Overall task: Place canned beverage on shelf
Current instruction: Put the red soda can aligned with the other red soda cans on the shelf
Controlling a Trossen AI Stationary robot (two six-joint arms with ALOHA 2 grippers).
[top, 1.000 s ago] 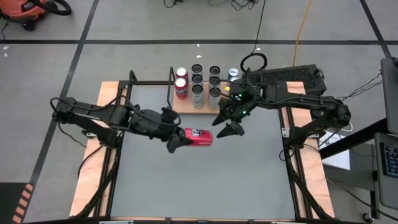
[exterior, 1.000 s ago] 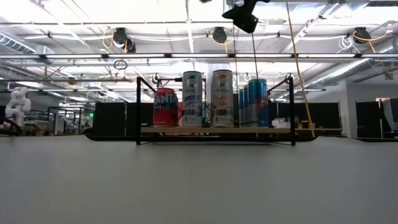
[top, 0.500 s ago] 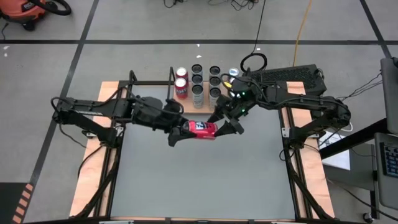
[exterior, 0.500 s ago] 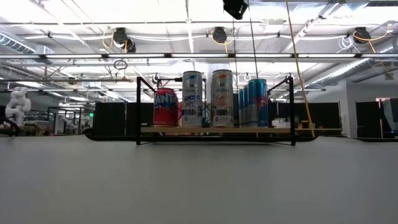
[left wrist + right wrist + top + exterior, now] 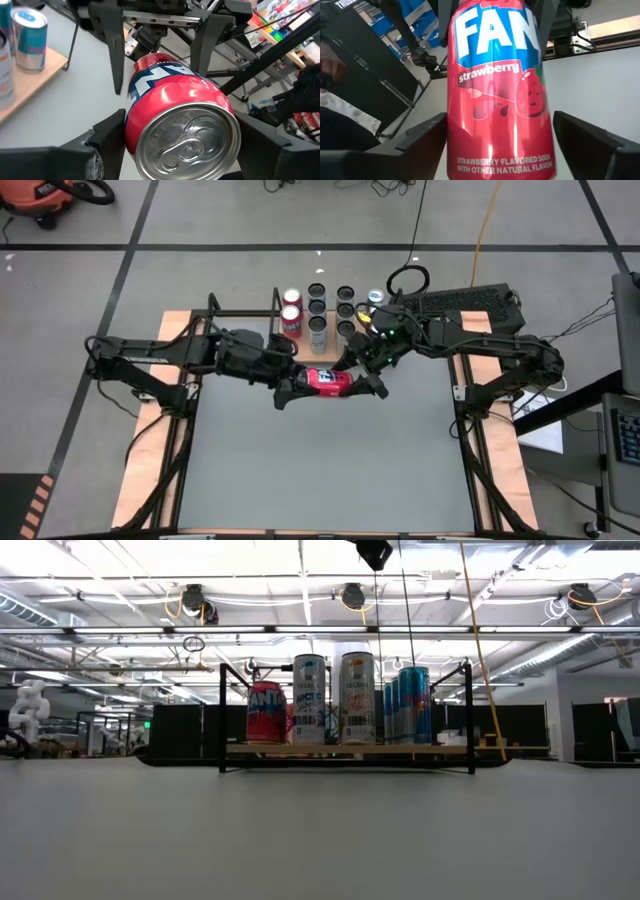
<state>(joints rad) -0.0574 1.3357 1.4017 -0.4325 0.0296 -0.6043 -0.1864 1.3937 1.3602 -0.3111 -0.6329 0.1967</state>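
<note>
Red can goes from arm to arm.
Left gripper pinches it; right gripper, fingers spread, should squeeze first, shelf at twelve o'clock.

Two dark jointed arms, matte black link casings, left gripper and right gripper black, green indicator lights at right wrist.

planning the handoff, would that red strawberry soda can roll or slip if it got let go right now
Probably it would roll: the red strawberry soda can is held on its side above the table. Its glossy wall looks slippery. The left gripper clamps one end; the right gripper's open fingers straddle the other.
</note>
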